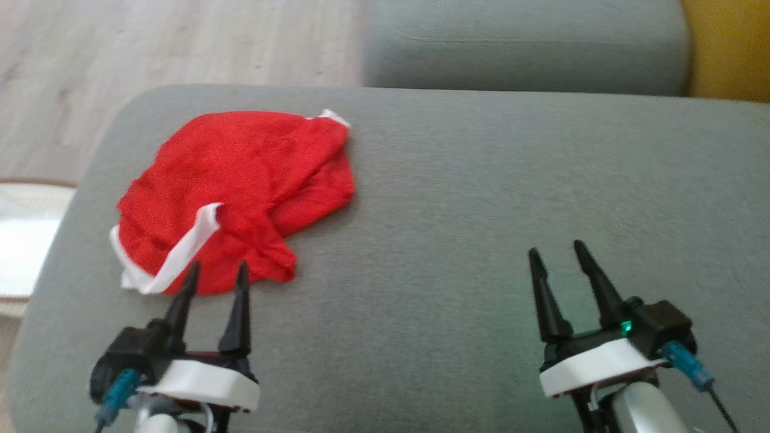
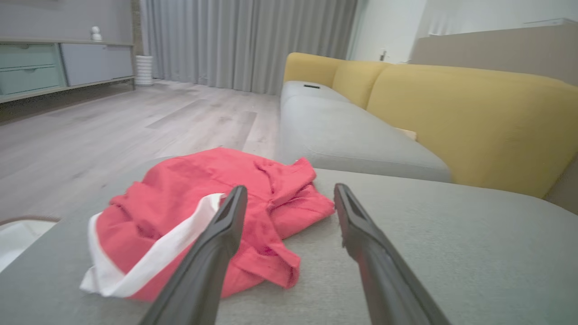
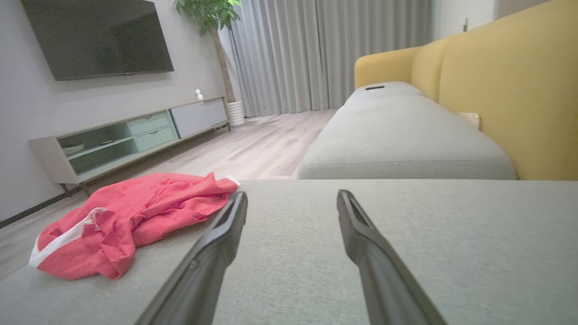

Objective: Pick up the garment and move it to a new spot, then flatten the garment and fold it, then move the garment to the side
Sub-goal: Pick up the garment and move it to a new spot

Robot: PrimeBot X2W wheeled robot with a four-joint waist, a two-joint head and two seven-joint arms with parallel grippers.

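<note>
A crumpled red garment [image 1: 240, 180] with white trim is lying at the left of the grey cushion [image 1: 469, 198]. At its near edge the left gripper [image 1: 218, 267] is being held with fingers apart, nothing clasped. Well to the right, the right gripper [image 1: 556, 248] is being held over bare cushion, fingers likewise spread, empty.

No text, label, brand or number can be read anywhere.
</note>
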